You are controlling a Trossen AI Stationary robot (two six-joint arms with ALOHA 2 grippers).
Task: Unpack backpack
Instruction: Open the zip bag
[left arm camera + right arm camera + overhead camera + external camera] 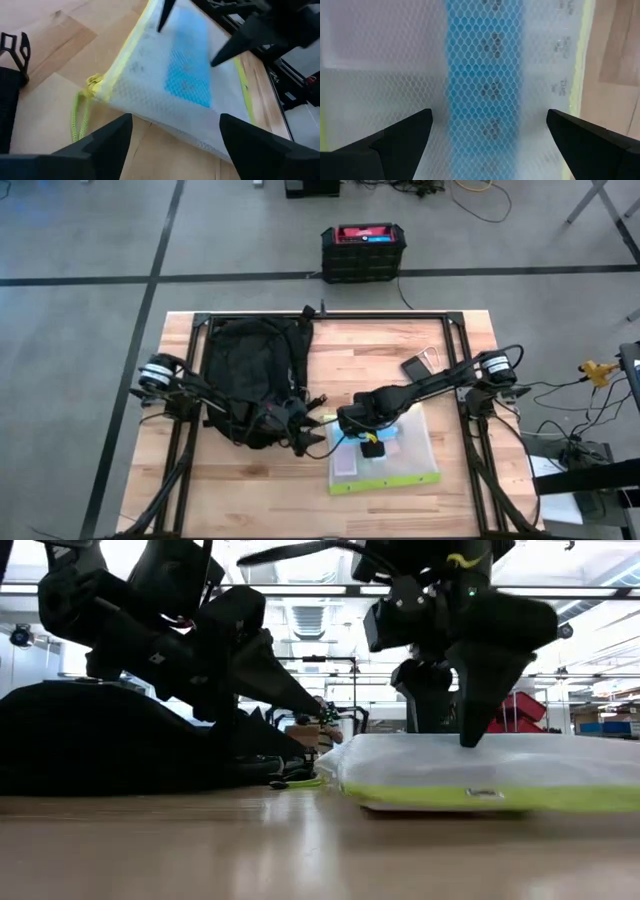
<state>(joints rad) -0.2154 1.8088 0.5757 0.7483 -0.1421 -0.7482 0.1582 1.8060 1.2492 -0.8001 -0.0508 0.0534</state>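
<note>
A white mesh pouch (485, 75) with a yellow-green edge fills the right wrist view, a blue item showing through its netting. The right gripper (487, 142) hangs just above it with its two dark fingers spread wide apart, holding nothing. In the high view the pouch (410, 455) lies flat on the wooden table (250, 490) at about 5 o'clock from the table's middle, and the right gripper (371, 446) sits over its far-left part. The backpack (250, 375) lies at roughly 10 o'clock, just beside the pouch, with its straps and buckles trailing toward it. The left gripper (172, 137) is at the backpack's lower edge, pointing toward the pouch's yellow cord, its fingers also apart and empty. A small dark device (416, 367) rests at 2 o'clock. A black-and-red box (363, 252) stands on the floor beyond the table at 12 o'clock.
</note>
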